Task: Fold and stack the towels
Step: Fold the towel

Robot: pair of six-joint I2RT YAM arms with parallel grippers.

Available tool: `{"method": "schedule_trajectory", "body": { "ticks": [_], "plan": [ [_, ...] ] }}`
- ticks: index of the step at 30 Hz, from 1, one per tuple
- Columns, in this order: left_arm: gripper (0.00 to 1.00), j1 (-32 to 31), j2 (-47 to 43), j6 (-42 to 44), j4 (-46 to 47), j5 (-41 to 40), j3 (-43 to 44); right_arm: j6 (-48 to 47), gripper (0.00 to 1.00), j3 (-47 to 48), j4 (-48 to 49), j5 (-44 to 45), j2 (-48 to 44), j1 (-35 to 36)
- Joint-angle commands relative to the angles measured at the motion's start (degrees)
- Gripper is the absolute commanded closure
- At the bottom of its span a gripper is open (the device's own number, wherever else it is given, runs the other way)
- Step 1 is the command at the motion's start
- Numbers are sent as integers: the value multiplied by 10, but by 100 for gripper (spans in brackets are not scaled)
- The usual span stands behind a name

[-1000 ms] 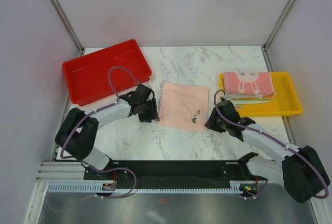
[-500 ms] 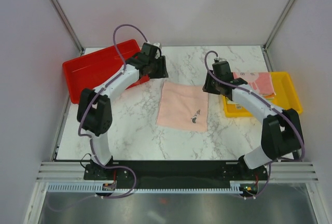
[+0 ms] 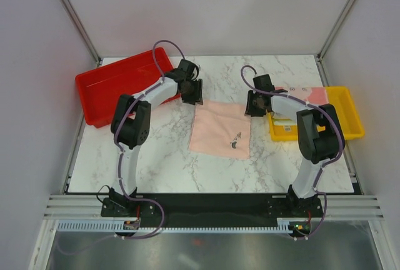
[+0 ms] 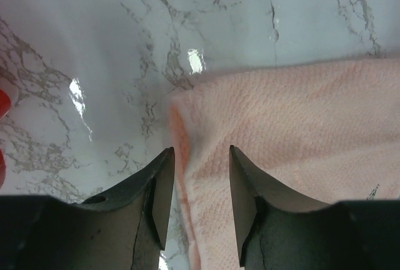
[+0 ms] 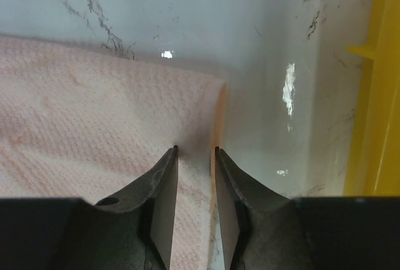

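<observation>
Reaching across the marble table, the two arms are setting up the first fold of the peach-pink towel, which is lying flat and spread out between them. The left gripper is hovering low with its jaws parted to a moderate gap, and the towel's far left corner edge is running straight up between its tips. The right gripper is doing the same at the far right corner, its jaws drawn to a narrow slot directly over the hem. Neither one is pinching cloth yet, as far as I can judge, since the fabric under both is lying unwrinkled.

Off to the outer side of the right gripper, the yellow tray is holding the other towels, a pink printed one on top. The red tray is sitting just to the left of the left gripper.

The step in hand looks like the grasp of the two far corners. The next move is calling for both jaws to drop, close on the hem together, then lift and carry it evenly toward the near edge so the halves meet squarely.

A small dark stitched motif is showing near the towel's near right corner, too small to read; no brand or lettering is legible anywhere.
</observation>
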Motion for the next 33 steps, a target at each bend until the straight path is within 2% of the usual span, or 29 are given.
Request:
{"method": "schedule_trajectory", "body": {
  "ticks": [1,3,5,8,9,11,15,26,29,31,32,33],
  "plan": [
    [53,1,17,31,22,20,39,4,64,25,36,-16,13,-7],
    [57,1,22,31,23,13,44,7,73,27,45,-14,15,-7],
    [67,4,26,31,23,11,50,8,77,31,46,-10,15,-8],
    [88,8,30,31,24,7,58,6,84,28,50,5,10,-10],
    [98,9,30,32,25,6,59,5,94,26,54,5,9,-11],
    [98,13,32,34,25,4,66,4,100,24,60,20,10,-11],
    [98,27,37,24,34,-5,77,13,100,19,79,19,16,-17],
    [98,59,105,19,40,79,162,19,100,0,123,13,19,-36],
    [98,59,122,24,45,80,188,25,100,6,136,9,25,-39],
    [79,61,129,26,46,77,203,26,93,14,140,9,30,-40],
    [68,61,131,26,47,76,212,26,80,22,140,9,31,-40],
    [51,61,129,27,47,86,215,24,74,26,136,9,31,-40]
  ]
}}
